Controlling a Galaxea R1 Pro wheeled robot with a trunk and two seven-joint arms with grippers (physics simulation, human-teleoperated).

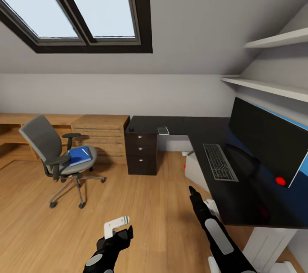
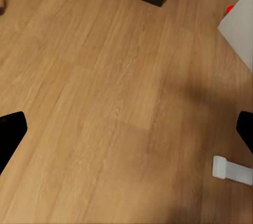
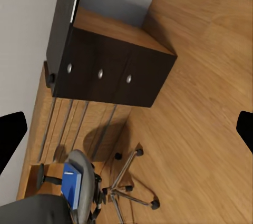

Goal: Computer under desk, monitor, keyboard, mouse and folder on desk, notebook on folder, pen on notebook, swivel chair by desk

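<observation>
The monitor (image 1: 268, 144) is cut off at the head view's right edge, so its stem and foot cannot be made out; a red dot glows at its lower corner. It stands on the black surface (image 1: 205, 129) of the desk, with the keyboard (image 1: 219, 161) lying just in front of it. A small pale flat item (image 1: 163, 130) lies on the far wing of the surface, above the drawer unit (image 1: 141, 153); what it is cannot be told. Under the surface a light grey box, the computer (image 1: 196, 172), is mostly hidden by the top's edge.

The swivel chair (image 1: 55, 157) stands on the wooden floor (image 1: 149, 217) well apart from the desk, in front of a light wooden bench (image 1: 100, 136). The blue folder (image 1: 79, 155) lies on its seat, with a thin whitish pen (image 1: 84, 152) on top; a notebook cannot be picked out there.

The left pincer (image 1: 122, 231) hangs low over the floor, its fingers spread wide and holding nothing in the left wrist view. The right pincer (image 1: 193, 192) points toward the desk's near edge; its fingertips sit wide apart at the edges of the right wrist view, empty. That view looks across at the drawer unit's three silver knobs (image 3: 99, 74) and the chair.
</observation>
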